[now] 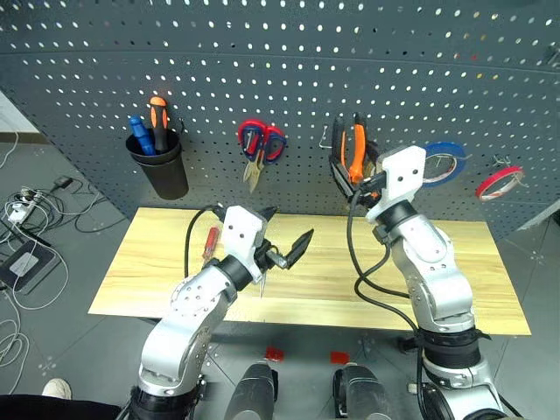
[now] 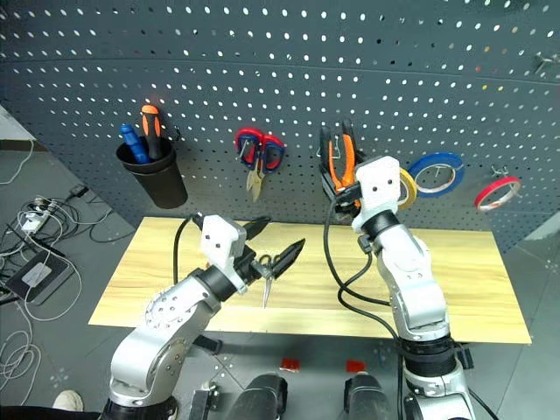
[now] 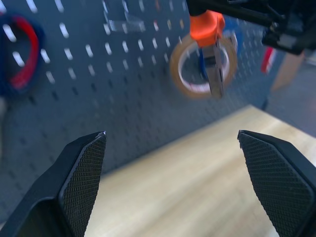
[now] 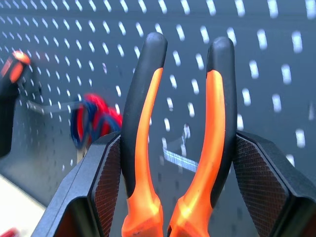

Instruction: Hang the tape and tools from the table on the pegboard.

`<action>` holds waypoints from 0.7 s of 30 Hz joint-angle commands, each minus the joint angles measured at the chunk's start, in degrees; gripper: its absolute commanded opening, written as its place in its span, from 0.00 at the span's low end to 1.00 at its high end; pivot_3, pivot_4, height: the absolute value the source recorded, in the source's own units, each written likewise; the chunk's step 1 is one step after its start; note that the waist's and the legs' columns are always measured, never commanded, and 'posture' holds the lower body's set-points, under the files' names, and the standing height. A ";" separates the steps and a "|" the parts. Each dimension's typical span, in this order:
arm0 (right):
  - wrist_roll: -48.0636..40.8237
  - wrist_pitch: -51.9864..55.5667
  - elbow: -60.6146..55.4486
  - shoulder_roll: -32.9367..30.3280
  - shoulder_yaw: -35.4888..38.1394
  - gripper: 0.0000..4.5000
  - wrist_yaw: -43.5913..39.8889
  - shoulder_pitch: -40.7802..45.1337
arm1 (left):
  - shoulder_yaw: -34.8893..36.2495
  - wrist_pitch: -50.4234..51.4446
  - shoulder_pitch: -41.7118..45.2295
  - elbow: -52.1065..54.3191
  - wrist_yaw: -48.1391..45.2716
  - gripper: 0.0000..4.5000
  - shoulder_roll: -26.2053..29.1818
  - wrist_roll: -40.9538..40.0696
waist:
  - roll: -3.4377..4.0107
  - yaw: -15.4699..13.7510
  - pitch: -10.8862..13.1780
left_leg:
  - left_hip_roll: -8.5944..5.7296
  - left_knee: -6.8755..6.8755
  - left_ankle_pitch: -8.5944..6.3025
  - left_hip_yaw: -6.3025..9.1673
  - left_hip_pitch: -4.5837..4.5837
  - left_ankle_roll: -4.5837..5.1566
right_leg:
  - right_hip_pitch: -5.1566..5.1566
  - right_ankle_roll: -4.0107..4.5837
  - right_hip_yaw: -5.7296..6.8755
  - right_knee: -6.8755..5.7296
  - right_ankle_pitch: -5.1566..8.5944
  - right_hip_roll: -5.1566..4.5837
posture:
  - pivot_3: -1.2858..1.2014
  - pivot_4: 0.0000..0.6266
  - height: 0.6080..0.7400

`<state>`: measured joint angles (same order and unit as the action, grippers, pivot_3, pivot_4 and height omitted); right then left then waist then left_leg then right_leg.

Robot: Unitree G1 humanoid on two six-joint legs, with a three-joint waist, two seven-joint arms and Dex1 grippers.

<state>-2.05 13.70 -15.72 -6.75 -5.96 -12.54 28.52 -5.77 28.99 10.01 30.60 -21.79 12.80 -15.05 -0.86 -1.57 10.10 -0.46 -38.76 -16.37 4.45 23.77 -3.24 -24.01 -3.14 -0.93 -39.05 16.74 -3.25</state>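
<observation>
The pliers [image 4: 177, 128] are seen clamped between the two black fingers of the right gripper [image 1: 352, 175], orange-and-black handles pointing up, held right in front of the pegboard [image 1: 289, 52] just right of centre in the head views. In the right wrist view the handles stand upright between the textured pads [image 4: 106, 182], and a metal hook [image 4: 173, 157] on the board is seen just behind them. The left gripper [image 1: 284, 236] is held wide open at lower centre of the left eye view, above the table [image 1: 455, 280], with nothing gripped between its fingertips [image 3: 84, 173]. The tan tape [image 3: 202, 66] is seen already against the pegboard, behind the right gripper in the head views; in the left wrist view it shows at upper centre with the pliers' nose hanging in front of it. A blue roll [image 1: 446, 162] and a red roll [image 1: 500, 182] are hung to the right of it. The red-handled screwdriver [image 1: 210, 241] is left lying on the table, just left of the left wrist. Something slim and dark with metal blades, likely the small scissors [image 2: 273, 273], can be made out on the tabletop beneath the open left fingers. At centre left of the board the red-handled scissors [image 1: 261, 144] are hung, and further left a black cup [image 1: 162, 166] is mounted, with orange and blue-handled screwdrivers [image 1: 149, 127] standing in it.
</observation>
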 commanded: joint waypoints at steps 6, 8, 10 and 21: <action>4.38 -15.69 11.20 1.73 1.57 0.68 4.91 12.08 | 0.42 -5.78 7.51 -6.94 2.44 1.00 -2.66 2.14 | -0.07 -0.03 -1.17 | -0.01 0.02 0.00 -0.01 0.00 0.00 | 0.00 0.00 0.01 0.05 0.00 0.01 | 0.58 0.15 1.00; 5.02 -18.01 14.43 2.00 1.68 0.68 6.05 13.94 | 1.06 -7.08 8.82 -8.66 2.90 1.00 -2.70 2.54 | -0.07 0.10 -1.18 | 0.00 0.02 0.00 -0.03 -0.01 0.00 | 0.00 0.00 -0.01 0.05 0.00 0.01 | 0.58 0.16 1.00; 5.70 -20.26 18.09 2.51 1.70 0.68 7.48 15.86 | 1.71 -8.65 10.49 -10.64 3.40 1.00 -2.79 2.95 | -0.07 0.17 -1.18 | 0.01 0.02 0.00 -0.02 -0.02 0.00 | -0.01 0.00 -0.01 0.02 0.00 0.02 | 0.58 0.17 1.00; 7.46 -29.96 33.62 5.26 2.31 0.68 12.75 22.49 | 3.43 -12.25 17.46 -19.11 4.33 1.00 -2.91 4.05 | -0.07 0.22 -1.15 | 0.01 0.01 0.00 -0.02 -0.02 0.00 | -0.03 0.00 -0.01 -0.01 0.00 0.02 | 0.59 0.25 1.00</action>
<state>5.49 -13.07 18.26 -1.89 -4.51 -1.01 48.53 -2.98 18.22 26.33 10.59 -17.60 9.98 -11.25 -0.93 -1.35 8.95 -0.45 -38.75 -16.37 4.43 23.75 -3.24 -24.04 -3.14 -0.94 -39.06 16.74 -3.22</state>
